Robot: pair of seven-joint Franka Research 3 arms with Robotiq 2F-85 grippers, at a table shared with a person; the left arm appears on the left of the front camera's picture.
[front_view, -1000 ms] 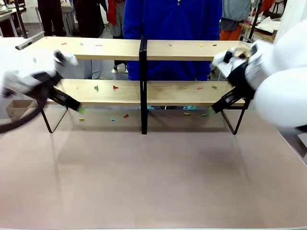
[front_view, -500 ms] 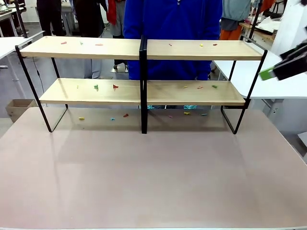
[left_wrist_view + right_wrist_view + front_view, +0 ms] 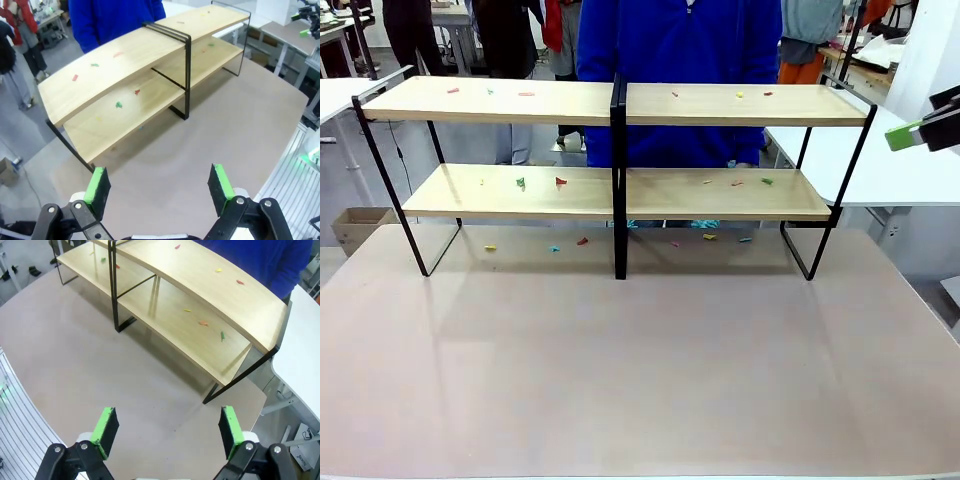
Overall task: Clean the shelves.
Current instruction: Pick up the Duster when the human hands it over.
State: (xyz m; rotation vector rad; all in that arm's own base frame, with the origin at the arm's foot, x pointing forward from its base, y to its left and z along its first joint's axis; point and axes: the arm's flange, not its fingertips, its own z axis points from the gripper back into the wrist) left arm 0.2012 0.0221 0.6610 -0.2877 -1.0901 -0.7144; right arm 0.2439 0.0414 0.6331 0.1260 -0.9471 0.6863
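Note:
The shelves stand across the far half of the table, two light-wood boards on a black frame with a black centre post. Small coloured scraps lie on both boards, among them a red scrap and a green scrap; more scraps lie on the table under the rack. My right gripper pokes in at the right edge, level with the top board. In the wrist views the left gripper and the right gripper hover high above the table, both open and holding nothing, looking down at the shelves.
A person in a blue top stands right behind the rack. The brown tabletop stretches in front of it. A white table adjoins at the right, and a cardboard box sits on the floor at the left.
Both arms were down at the ends of the lower board a second ago. They have pulled up and away; the left arm has left the front view, the right sits at the right edge.

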